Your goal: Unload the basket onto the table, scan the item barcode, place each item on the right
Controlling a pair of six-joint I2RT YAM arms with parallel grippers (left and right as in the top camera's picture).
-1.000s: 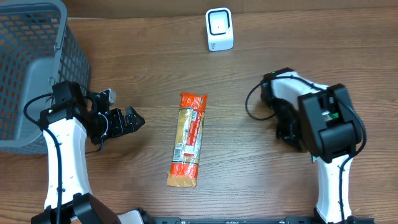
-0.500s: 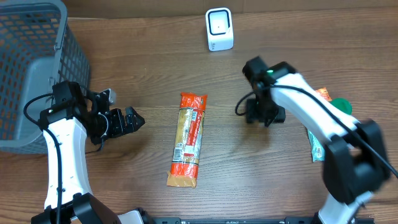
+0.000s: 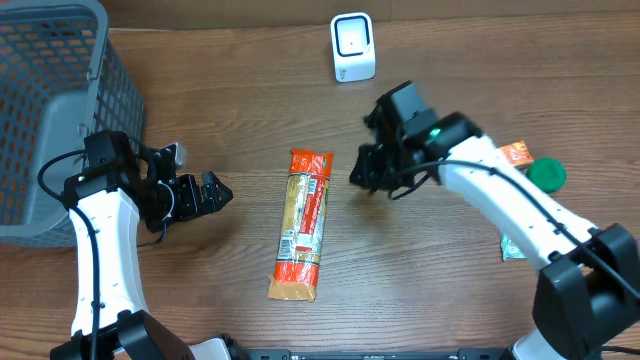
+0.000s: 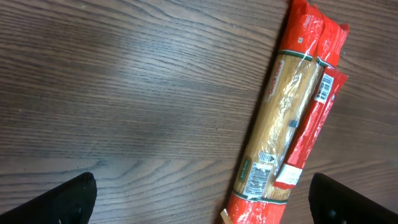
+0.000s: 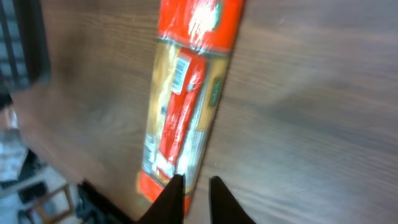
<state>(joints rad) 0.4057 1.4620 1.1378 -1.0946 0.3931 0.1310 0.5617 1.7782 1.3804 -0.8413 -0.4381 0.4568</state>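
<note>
There's the long red-and-clear plastic packet of spaghetti point(image 3: 303, 224), lying flat at centre, running twelve to six, top end tipped slightly towards one, white labels facing up. At its twelve, well apart, the small white box-shaped scanner point(image 3: 353, 47) stands upright.

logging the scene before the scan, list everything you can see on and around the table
pasta pack: one, orange-red with a clear window, lying flat mid-table
scanner: one, white, far edge, centre
basket: one, grey mesh, far left corner
round item: one, green, right side
small packet: one, orange, touching the round item
flat packet: one, teal and white, partly hidden by the right arm
table: one, brown wood
left gripper: one, black, wide open, empty, left of the pasta pack
right gripper: one, black, fingers nearly together, empty, just right of the pack's far end
</note>
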